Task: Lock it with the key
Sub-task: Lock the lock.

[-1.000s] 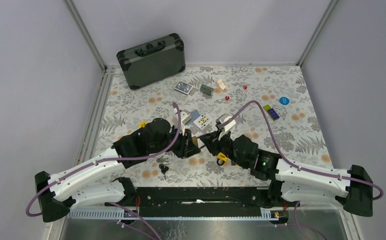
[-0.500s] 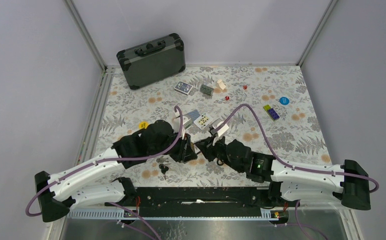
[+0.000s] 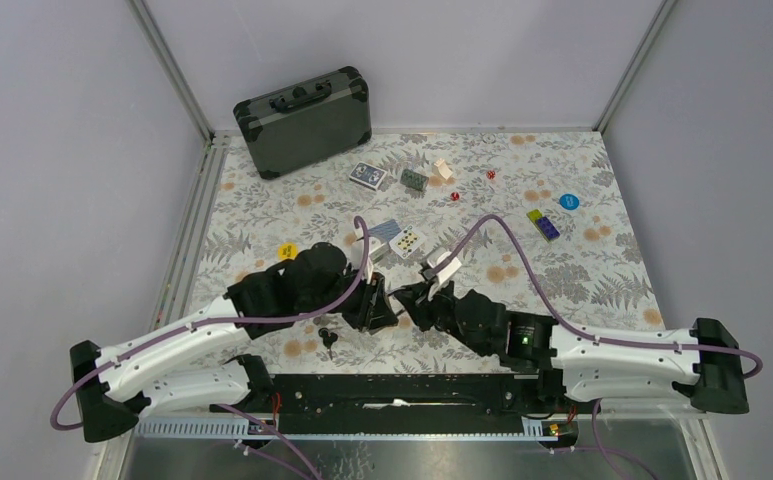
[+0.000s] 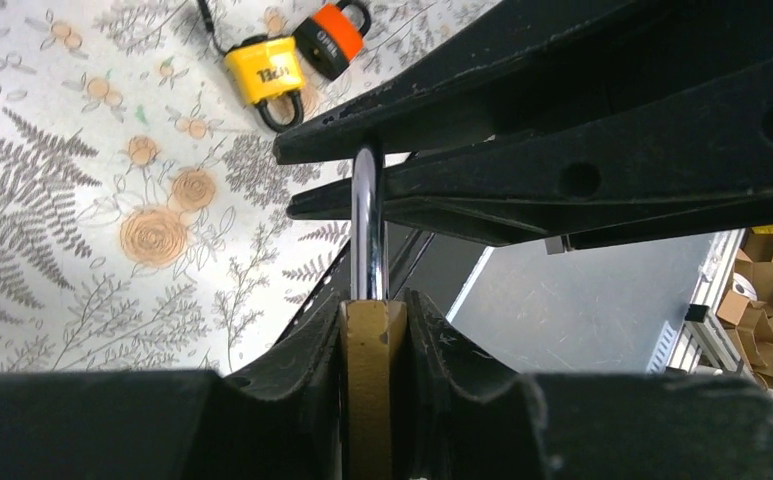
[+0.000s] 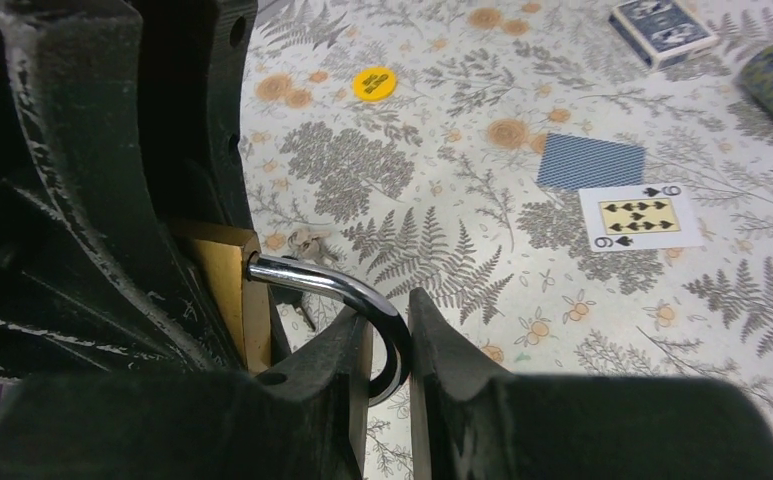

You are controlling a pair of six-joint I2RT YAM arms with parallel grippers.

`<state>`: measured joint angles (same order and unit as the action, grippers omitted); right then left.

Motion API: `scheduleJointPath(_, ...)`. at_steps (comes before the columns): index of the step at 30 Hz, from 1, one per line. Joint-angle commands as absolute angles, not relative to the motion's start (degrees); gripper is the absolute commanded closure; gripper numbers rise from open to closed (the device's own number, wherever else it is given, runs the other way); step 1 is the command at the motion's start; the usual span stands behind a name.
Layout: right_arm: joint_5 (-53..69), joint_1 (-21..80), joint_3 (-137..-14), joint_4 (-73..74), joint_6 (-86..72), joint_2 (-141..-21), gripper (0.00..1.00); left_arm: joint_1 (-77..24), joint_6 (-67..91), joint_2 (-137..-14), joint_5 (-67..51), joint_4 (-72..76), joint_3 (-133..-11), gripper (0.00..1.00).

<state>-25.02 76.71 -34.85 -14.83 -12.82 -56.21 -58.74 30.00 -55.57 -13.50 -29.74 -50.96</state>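
Observation:
A brass padlock [image 4: 372, 380] sits clamped by its body in my left gripper [image 4: 374, 310], its chrome shackle [image 4: 367, 220] pointing away from the wrist. My right gripper [image 5: 387, 310] is shut on the curved end of that shackle [image 5: 332, 280], beside the brass body [image 5: 224, 290]. In the top view the two grippers meet tip to tip, left gripper [image 3: 378, 300] against right gripper [image 3: 409, 298], and the padlock is mostly hidden between them. A key [image 3: 327, 338] with a dark head lies on the table just near of the left gripper.
A yellow padlock [image 4: 262, 75] and an orange one [image 4: 330, 40] lie on the floral cloth under the right arm. Playing cards [image 3: 402, 240], a card deck [image 3: 367, 175], a yellow chip [image 3: 286, 250], a blue chip [image 3: 568, 201] and a black case [image 3: 304, 120] lie farther back.
The right arm has slid slightly nearer, its gripper still against the left one. Both grips stay the same; the key has not moved.

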Motion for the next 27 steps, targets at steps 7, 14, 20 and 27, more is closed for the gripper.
scheduleJointPath(7, -31.37, 85.49, -39.97, -25.68, -20.00, -45.18, 1.00, -58.36, 29.44, -52.90, -8.45, 8.08, -52.57, 0.87)
scheduleJointPath(14, -40.20, 85.45, -35.86, -25.24, -18.50, -35.65, 1.00, -58.36, 30.68, -51.62, -8.86, 7.67, -53.26, 0.42)
scheduleJointPath(20, -43.00, 85.47, -34.30, -24.86, -16.11, -30.99, 1.00, -58.36, 30.55, -51.04, -9.51, 5.79, -55.19, 0.30)
scheduleJointPath(27, -43.44, 85.47, -33.19, -23.71, -14.52, -28.39, 1.00, -58.39, 28.89, -48.67, -6.64, 1.71, -54.91, 0.26)
